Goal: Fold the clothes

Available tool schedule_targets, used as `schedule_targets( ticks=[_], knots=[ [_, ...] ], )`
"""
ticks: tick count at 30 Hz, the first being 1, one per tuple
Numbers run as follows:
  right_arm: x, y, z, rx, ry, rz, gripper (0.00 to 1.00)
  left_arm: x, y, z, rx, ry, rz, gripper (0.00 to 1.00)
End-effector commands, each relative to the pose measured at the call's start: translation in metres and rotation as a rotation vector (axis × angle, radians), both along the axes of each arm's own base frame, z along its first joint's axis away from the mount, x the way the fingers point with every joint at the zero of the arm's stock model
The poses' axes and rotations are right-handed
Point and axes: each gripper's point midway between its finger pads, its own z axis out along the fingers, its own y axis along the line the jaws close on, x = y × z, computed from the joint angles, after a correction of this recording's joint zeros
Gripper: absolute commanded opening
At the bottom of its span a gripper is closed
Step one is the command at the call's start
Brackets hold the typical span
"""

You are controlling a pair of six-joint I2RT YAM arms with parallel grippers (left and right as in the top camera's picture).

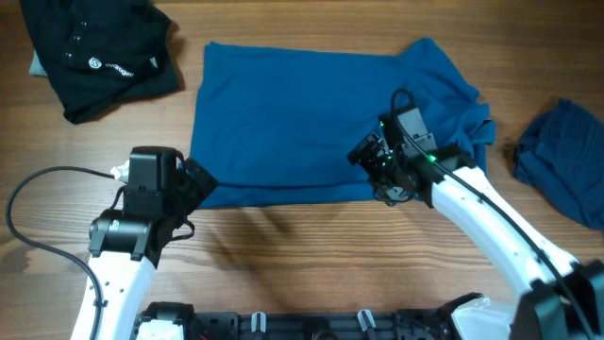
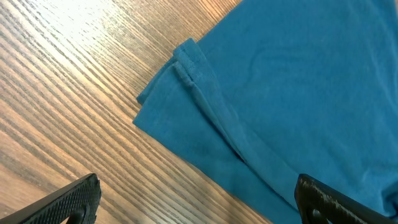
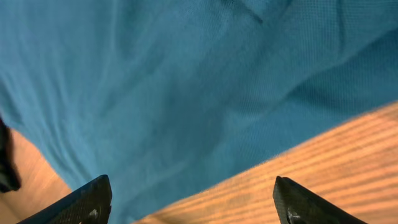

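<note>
A mid-blue T-shirt (image 1: 293,123) lies spread flat across the middle of the wooden table. My left gripper (image 1: 200,179) is open at the shirt's near-left corner. In the left wrist view that folded corner (image 2: 180,99) lies just ahead of the wide-apart fingers (image 2: 198,186), with bare wood between them. My right gripper (image 1: 373,175) is open over the shirt's near edge towards the right. Its wrist view shows the hem (image 3: 186,81) crossing between the spread fingers (image 3: 193,190), and nothing is pinched. A darker blue garment (image 1: 566,156) lies crumpled at the far right.
A black garment (image 1: 99,52) with white print lies bunched at the back left. A black cable (image 1: 42,203) loops on the table beside the left arm. Bare wood (image 1: 302,255) runs along the front between the two arms.
</note>
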Motion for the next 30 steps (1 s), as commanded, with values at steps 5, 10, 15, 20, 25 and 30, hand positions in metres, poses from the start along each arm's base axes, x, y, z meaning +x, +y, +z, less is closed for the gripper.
schedule_targets(
  ticks=[5,10,15,20,25,30],
  knots=[
    [0.006,0.000,-0.040,-0.041,0.071,-0.030,0.80,0.000,0.005,0.005,0.021,-0.005,0.004,1.00],
    [0.007,-0.001,-0.053,-0.055,0.092,-0.033,0.80,0.000,0.005,0.001,0.023,0.013,0.004,1.00],
    [0.014,0.001,-0.060,-0.056,0.079,-0.034,0.79,0.000,0.005,-0.004,0.025,0.035,0.004,1.00],
    [0.024,0.005,-0.061,-0.044,0.045,-0.034,0.69,0.000,0.005,-0.008,0.027,0.055,0.004,1.00],
    [0.029,0.001,-0.061,-0.066,0.024,-0.048,0.54,0.000,0.005,-0.010,0.027,0.064,0.004,1.00],
    [0.036,-0.001,-0.059,-0.077,-0.010,-0.058,0.28,0.000,0.005,-0.010,0.027,0.064,0.004,1.00]
  ],
)
